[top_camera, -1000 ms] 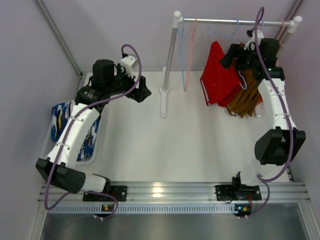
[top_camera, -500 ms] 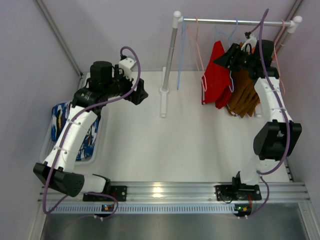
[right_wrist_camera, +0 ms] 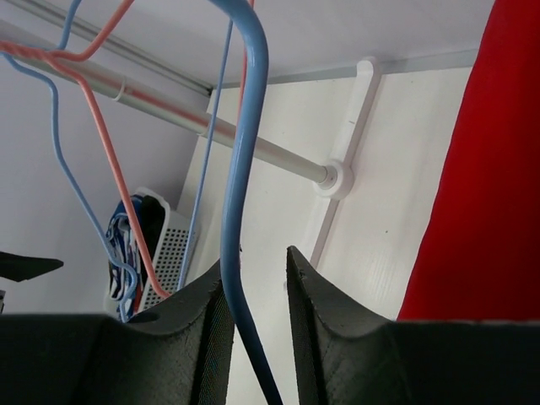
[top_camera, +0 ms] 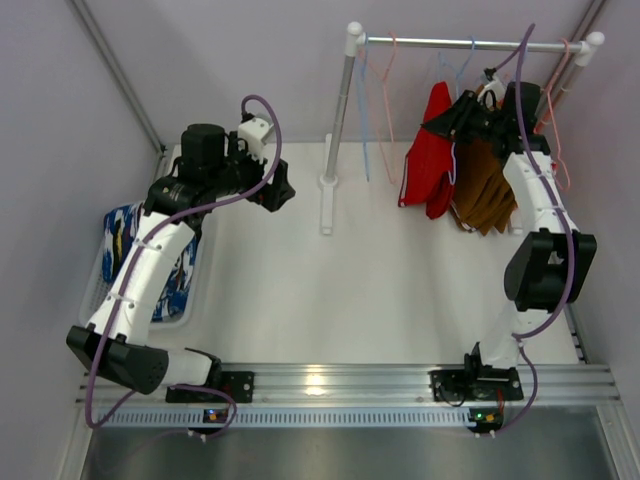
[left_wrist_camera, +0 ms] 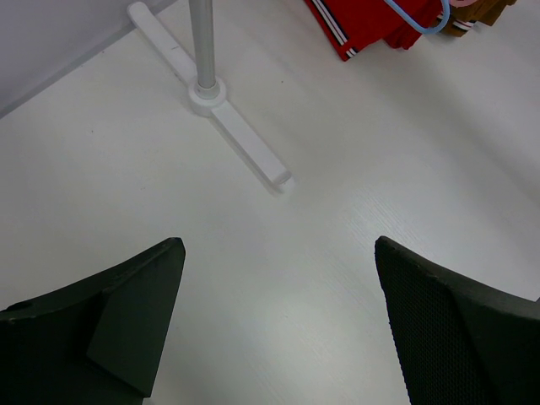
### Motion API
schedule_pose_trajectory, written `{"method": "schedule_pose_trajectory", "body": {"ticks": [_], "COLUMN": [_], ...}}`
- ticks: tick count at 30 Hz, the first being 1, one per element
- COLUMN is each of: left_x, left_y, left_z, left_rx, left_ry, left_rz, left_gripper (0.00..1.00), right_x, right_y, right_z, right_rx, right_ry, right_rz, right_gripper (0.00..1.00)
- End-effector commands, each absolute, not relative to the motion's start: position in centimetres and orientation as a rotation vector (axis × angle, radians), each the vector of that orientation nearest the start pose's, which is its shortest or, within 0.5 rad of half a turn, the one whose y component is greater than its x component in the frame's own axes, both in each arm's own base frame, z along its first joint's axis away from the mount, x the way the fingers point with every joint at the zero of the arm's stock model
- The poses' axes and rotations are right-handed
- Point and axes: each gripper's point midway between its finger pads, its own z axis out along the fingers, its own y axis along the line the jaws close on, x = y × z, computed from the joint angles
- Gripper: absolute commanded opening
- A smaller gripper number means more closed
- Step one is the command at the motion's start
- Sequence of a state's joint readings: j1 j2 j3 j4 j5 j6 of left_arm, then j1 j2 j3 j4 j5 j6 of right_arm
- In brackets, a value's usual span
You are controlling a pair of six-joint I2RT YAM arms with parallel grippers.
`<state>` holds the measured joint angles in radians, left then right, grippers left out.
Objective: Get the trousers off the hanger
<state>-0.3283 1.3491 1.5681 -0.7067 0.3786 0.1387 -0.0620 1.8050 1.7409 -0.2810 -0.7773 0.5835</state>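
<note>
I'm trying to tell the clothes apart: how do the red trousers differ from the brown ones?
The red trousers have striped trim at one edge; the brown trousers do too. The red pair hangs left of the brown pair, which the right arm partly hides. Both hang folded from the rail.

Your right pincer (top_camera: pixel 438 124) is up under the rail (top_camera: pixel 450 43) against the red trousers (top_camera: pixel 425 170), brown trousers (top_camera: pixel 487 200) just beside, left pincer (top_camera: pixel 281 187) hovers over the table (top_camera: pixel 400 290), blue patterned pair (top_camera: pixel 120 235) in the basket (top_camera: pixel 140 322).
</note>
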Motion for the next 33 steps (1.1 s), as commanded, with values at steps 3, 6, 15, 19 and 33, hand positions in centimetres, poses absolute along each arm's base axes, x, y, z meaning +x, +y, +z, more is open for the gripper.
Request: {"method": "schedule_pose_trajectory", "body": {"ticks": [3,6,15,19,33], "left_x": [33.9,33.9,33.9,34.1,35.1], "left_y": [-17.9,-17.9,-18.0,-18.0,-18.2], "left_z": [33.8,33.8,33.7,33.8,35.3], "left_rx": [0.718,0.719,0.718,0.715,0.709], "left_ry": [1.911,1.912,1.913,1.909,1.867], "left_rz": [-0.500,-0.504,-0.509,-0.504,-0.487], "left_gripper": [0.99,0.99,0.99,0.99,0.99], "right_x": [49.3,49.0,48.6,48.4,45.8], "right_y": [11.4,11.5,11.4,11.6,11.8], "right_z": [35.7,36.2,38.1,39.6,48.2], "right_rx": [-0.005,-0.017,-0.033,-0.063,-0.210], "right_ry": [1.866,1.867,1.840,1.796,1.587], "right_rz": [1.150,1.181,1.226,1.238,1.265], "right_gripper": [0.26,0.20,0.00,0.00,0.00]}}
